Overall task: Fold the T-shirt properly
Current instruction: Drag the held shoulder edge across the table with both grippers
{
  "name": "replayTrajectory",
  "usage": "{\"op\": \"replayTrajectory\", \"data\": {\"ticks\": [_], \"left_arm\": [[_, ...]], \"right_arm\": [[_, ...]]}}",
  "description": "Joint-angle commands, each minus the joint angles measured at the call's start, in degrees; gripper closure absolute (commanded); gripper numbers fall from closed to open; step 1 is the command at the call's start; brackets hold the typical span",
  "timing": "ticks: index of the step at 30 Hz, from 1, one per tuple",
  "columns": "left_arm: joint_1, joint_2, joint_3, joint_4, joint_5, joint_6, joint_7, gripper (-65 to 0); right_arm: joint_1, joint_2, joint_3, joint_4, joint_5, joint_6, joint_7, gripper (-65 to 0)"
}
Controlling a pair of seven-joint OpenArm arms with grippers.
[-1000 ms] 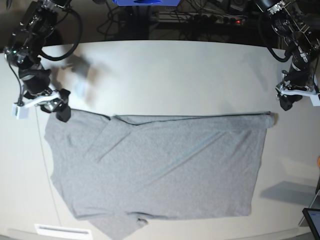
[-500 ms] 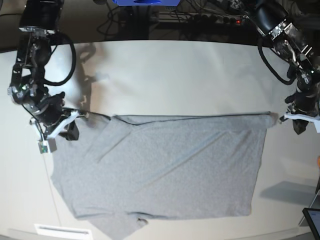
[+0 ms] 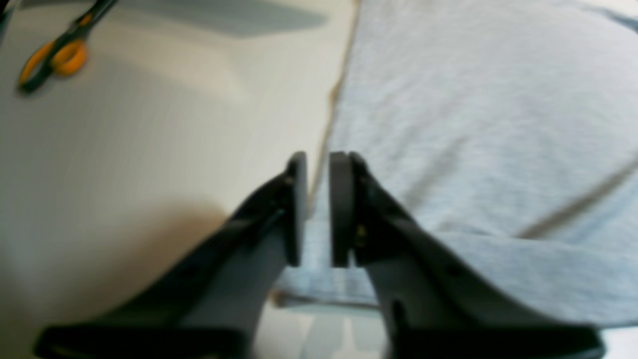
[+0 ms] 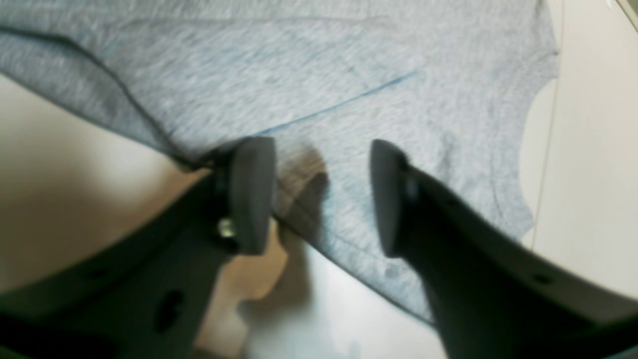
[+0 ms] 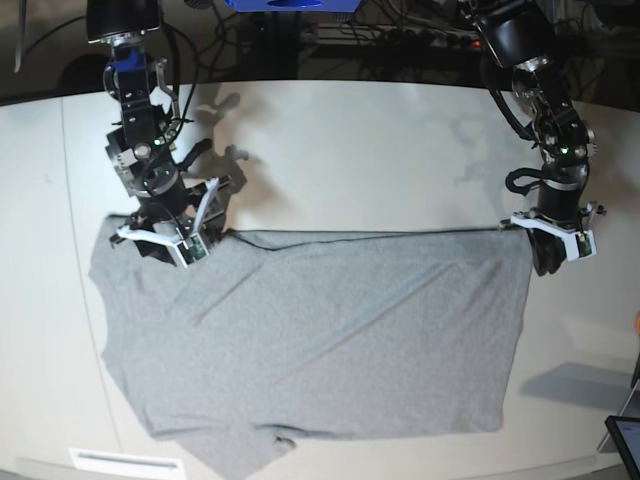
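Note:
The grey T-shirt [image 5: 320, 330] lies flat on the table with its plain side up and a straight folded edge along its far side. My right gripper [image 5: 160, 245] sits over the far left corner of that edge. In the right wrist view it [image 4: 319, 199] stands open, its fingers well apart just above the T-shirt [image 4: 349, 65] near a sleeve edge. My left gripper [image 5: 545, 262] hangs at the far right corner. In the left wrist view, which is blurred, it [image 3: 319, 209] shows a narrow gap between its pads, over the side edge of the T-shirt [image 3: 473, 124].
Orange-handled scissors [image 3: 50, 55] lie on the white table [image 5: 350, 150] to the right of the shirt. A tablet corner [image 5: 625, 440] shows at the lower right, and a white label [image 5: 110, 460] at the front left edge. Cables and gear run behind the table.
Both arms have swung inward from beside the shirt onto the two far corners of its folded edge. The bunched far right corner now lies mostly hidden behind my left gripper.

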Motion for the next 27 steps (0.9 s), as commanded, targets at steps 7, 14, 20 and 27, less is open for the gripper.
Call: {"op": "replayTrajectory", "data": {"ticks": [7,14,20,27], "left_arm": [[-3.69,-1.12,1.54,-2.41,-0.41,0.48,-2.39,-17.5],[-8.09,-0.86,1.80,-10.06,-0.23,0.48,-2.39,-17.3],[-8.26,-0.95,1.80,-13.67,-0.23,0.48,-2.39,-17.3],[-8.26,-1.65,7.25,-17.71,1.88,0.56,-2.39,-17.3]], "right_arm": [[2.65,-0.18,0.13,-0.49,0.17,-0.28,1.82,-36.3],[6.87,-0.18,0.13,-7.87,0.17,-0.37,2.52,-36.0],[7.48,-0.18,0.22,-12.53,0.17,-0.46,6.12,-36.0],[7.04,-0.18,0.31,-14.03,0.17,-0.72,6.21,-36.0]]}}
